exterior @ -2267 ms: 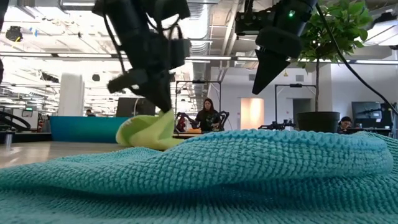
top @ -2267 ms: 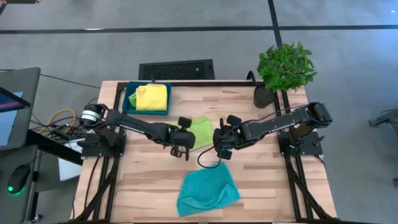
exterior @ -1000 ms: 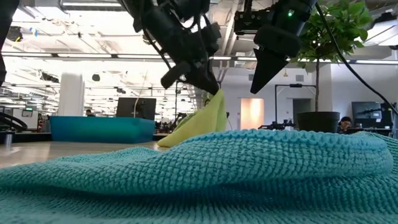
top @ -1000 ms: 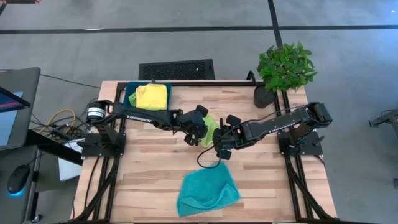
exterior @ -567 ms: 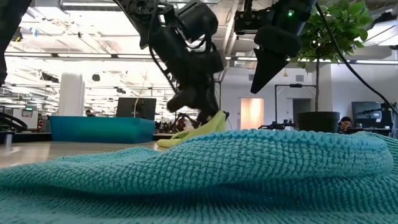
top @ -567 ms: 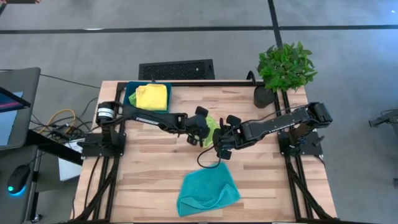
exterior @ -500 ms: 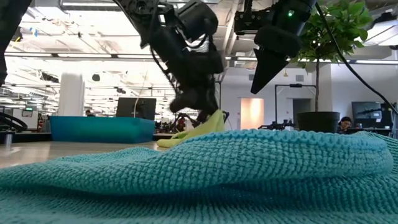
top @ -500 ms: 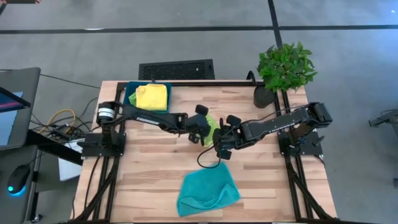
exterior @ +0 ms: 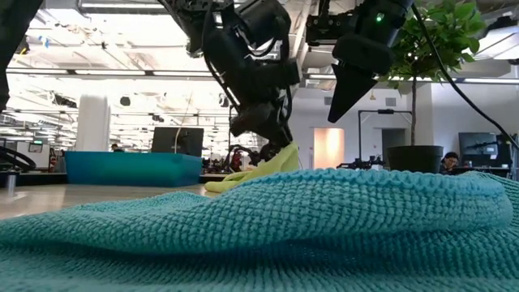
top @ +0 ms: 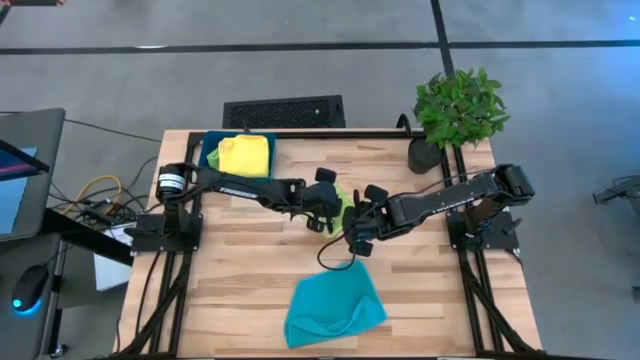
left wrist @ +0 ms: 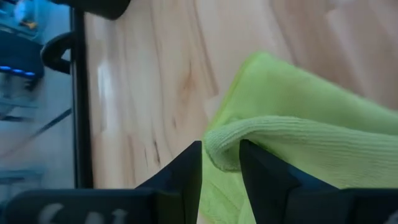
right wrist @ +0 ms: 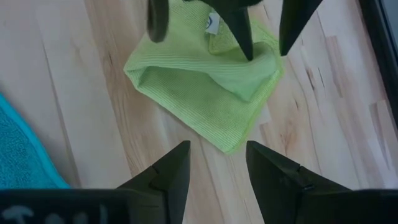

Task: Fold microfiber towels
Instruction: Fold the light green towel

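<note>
One lime green towel (right wrist: 205,93) fold lies seemingly between left claw (left wrist: 221,165) fingers.

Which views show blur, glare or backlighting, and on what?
Low view: the teal towel fills the foreground, and both arms are dark silhouettes against bright ceiling lights. Left wrist view: the green towel is soft and the table edge blurred. High view: even light, little shadow.

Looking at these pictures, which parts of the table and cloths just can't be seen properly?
- High view: most of the lime green microfiber towel is hidden under the left gripper and right gripper.
- Low view: the teal microfiber towel blocks the tabletop.
- High view: what lies under the yellow microfiber towel in the dark-teal tray is hidden.
</note>
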